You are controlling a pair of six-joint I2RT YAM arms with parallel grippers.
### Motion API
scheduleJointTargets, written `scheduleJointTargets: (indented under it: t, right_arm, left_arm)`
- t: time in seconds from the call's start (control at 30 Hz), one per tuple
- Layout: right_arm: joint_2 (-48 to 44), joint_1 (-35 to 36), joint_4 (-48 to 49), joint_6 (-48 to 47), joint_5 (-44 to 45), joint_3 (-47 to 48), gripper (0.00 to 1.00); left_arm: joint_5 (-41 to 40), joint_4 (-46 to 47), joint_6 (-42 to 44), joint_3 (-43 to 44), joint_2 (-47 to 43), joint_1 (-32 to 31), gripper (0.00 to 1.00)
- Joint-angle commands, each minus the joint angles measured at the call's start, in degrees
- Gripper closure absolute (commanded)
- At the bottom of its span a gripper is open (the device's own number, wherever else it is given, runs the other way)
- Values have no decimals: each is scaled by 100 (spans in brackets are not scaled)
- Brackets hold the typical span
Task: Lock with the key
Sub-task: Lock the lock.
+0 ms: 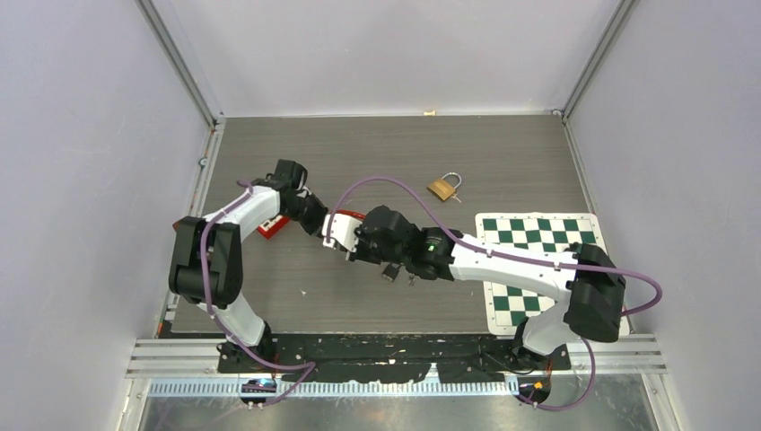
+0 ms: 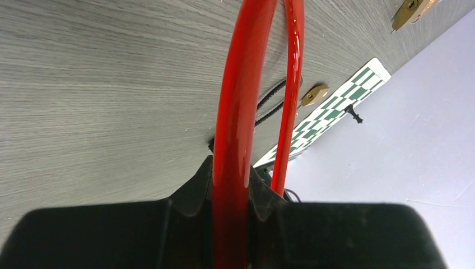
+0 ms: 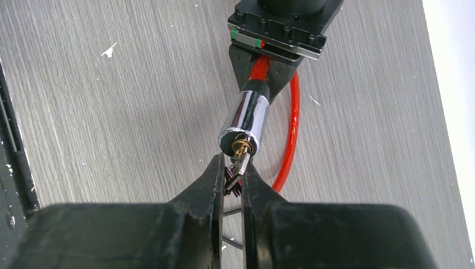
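The lock is a red cable (image 3: 293,129) ending in a chrome cylinder (image 3: 246,119) with a brass keyhole facing my right wrist camera. My left gripper (image 3: 260,66) is shut on the red cable just behind the cylinder and holds it off the table; the left wrist view shows the cable (image 2: 238,106) pinched between my left gripper's (image 2: 231,180) fingers. My right gripper (image 3: 233,168) is shut on the key (image 3: 241,162), whose tip sits at the keyhole. From above, both grippers meet mid-table, left gripper (image 1: 316,221), right gripper (image 1: 345,237).
A brass padlock (image 1: 442,188) lies farther back on the wooden table (image 1: 502,162). A green-and-white chessboard mat (image 1: 538,260) lies at the right under the right arm. A red part (image 1: 272,229) lies beside the left arm. Grey walls enclose the table.
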Motion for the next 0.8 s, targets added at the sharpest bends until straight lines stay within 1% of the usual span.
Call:
scheduleJointTargets:
  t: [0.0,0.07,0.1,0.13,0.2,0.3,0.37,0.5,0.57,0.63,0.67,0.77]
  right_arm:
    - [-177,-49,-484,-272,162,701,94]
    - [-159,-80,-495,-184,87,769,95]
    - [-162,-105,-497,-110,63,788,95]
    - [-162,-125,-511,-70,38,833,95]
    - [-162,-205,-540,59,-31,897,95]
    - [-147,-373,-618,270,-142,1050,95]
    - [-134,-500,-705,399,-300,1179,94]
    - [-106,-768,-880,616,-677,1423,95]
    - [-101,-901,-1023,674,-925,1520,95]
    - [-130,-1049,-1107,680,-1099,1564,94]
    - [-137,-1149,-1124,647,-1169,1568,95]
    - [-234,-1333,-1194,557,-1469,1576,95]
  left_arm:
    - [-776,225,362,114,-25,173,100]
    - [-706,271,431,151,-109,180,99]
    - [-678,283,486,173,-174,174,95]
    - [-683,301,529,204,-268,180,88]
    - [-717,323,616,255,-490,180,71]
    - [-737,343,748,372,-915,179,54]
    - [-705,387,753,401,-1166,180,47]
    - [-408,540,681,412,-1538,180,38]
    - [-193,621,660,389,-1672,180,31]
    - [-9,826,822,307,-1844,179,9]
    - [-74,875,900,265,-1967,180,2]
    - [-466,934,1257,124,-2355,185,0]
